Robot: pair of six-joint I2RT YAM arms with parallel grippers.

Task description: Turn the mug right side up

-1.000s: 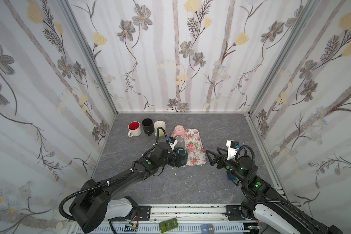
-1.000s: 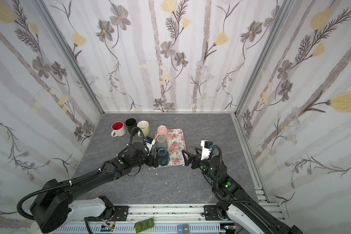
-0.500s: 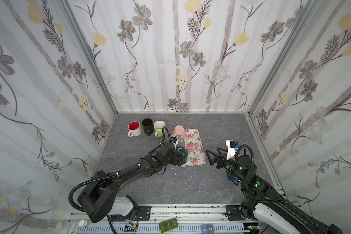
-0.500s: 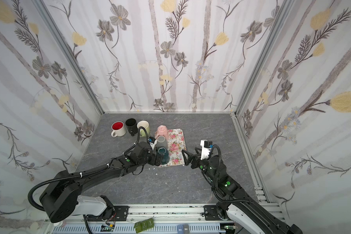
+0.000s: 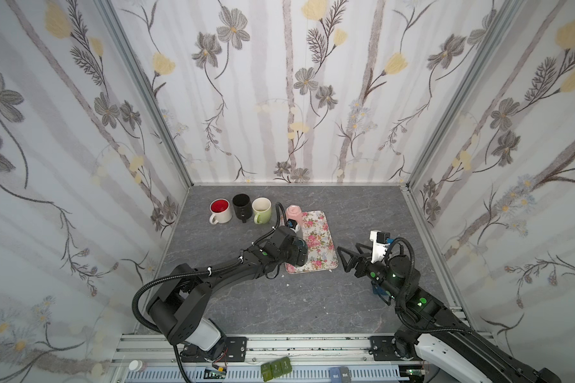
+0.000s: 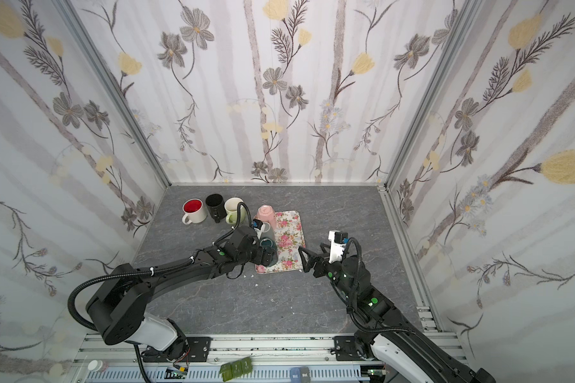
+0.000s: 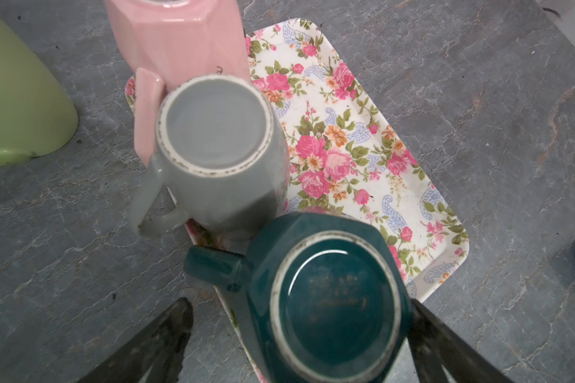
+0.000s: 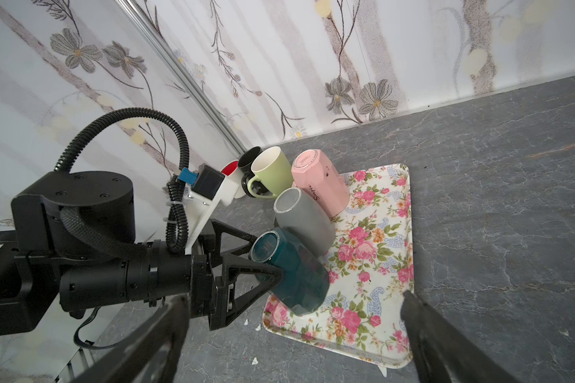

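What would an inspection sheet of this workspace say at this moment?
Surface: grey table, white crumbs near tray.
Job's things: teal mug, grey mug, pink mug, all upside down on tray.
Clutter: white mug, black mug, green mug, upright, back left.
Grippers: left gripper open, fingers either side of teal mug; right gripper open, empty, beside tray.
Cables: left hose, right hose, looped at wrists.
Surroundings: floral walls.

Both arms reach inward — left gripper (image 5: 298,256) and right gripper (image 5: 347,250) spread wide.
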